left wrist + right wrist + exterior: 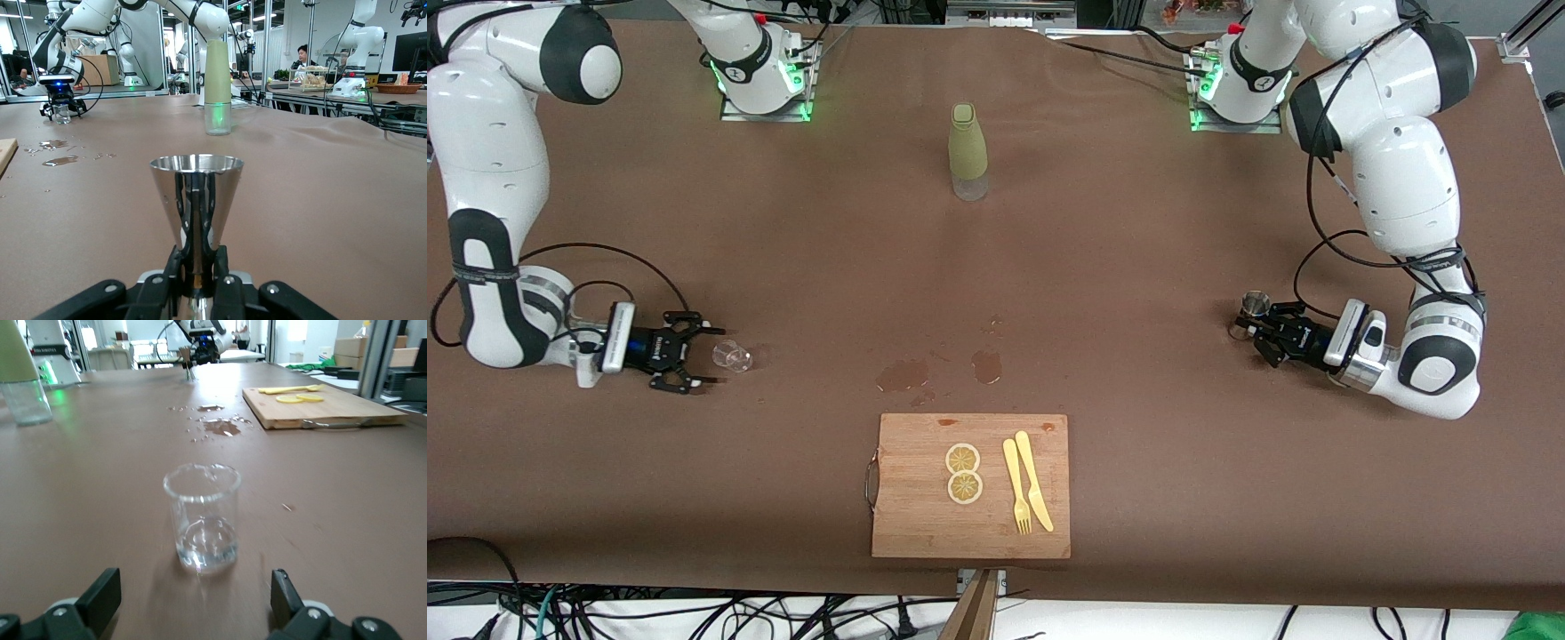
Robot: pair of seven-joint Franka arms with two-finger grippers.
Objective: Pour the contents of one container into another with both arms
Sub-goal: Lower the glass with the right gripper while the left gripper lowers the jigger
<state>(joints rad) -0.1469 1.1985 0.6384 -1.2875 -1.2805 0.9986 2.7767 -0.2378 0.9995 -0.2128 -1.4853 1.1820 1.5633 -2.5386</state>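
Left claw [1249,327] clamped on upright jigger [1256,305] at left arm's end of table [1138,267], right claw [704,356] spread wide at right arm's end, glass cup [734,356] standing free on table just beyond its fingertips, untouched

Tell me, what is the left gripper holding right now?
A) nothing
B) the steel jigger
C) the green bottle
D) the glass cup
B: the left gripper is shut on the steel jigger, gripping its narrow waist, as the left wrist view shows.
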